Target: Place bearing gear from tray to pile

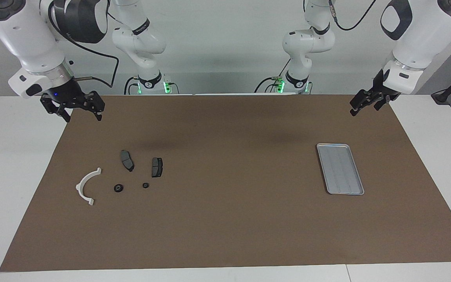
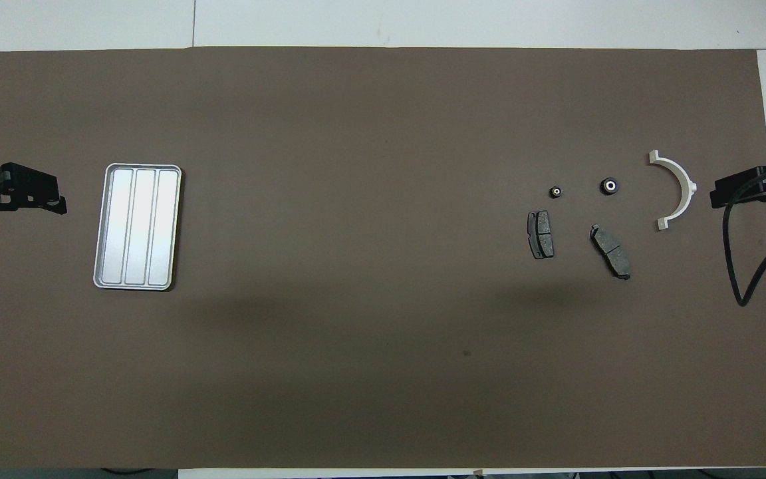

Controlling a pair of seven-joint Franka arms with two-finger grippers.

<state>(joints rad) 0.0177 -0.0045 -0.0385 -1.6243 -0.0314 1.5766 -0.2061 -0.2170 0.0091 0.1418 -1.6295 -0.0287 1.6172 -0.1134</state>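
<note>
Tray (image 1: 340, 169) looks empty, gears (image 1: 118, 188) sit by the pile (image 1: 88, 186), so I'd just park both grippers, left (image 1: 368, 101) and right (image 1: 73, 105), fingers open, holding nothing.

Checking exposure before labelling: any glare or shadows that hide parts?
Overhead view: the tray glares bright, ridges still readable; soft shadow bands on the mat hide nothing. Facing view: tray evenly grey, faint shadows near the robots.

left gripper (image 1: 363, 103): raised, jaws apart, empty | right gripper (image 1: 77, 106): raised, jaws apart, empty
</note>
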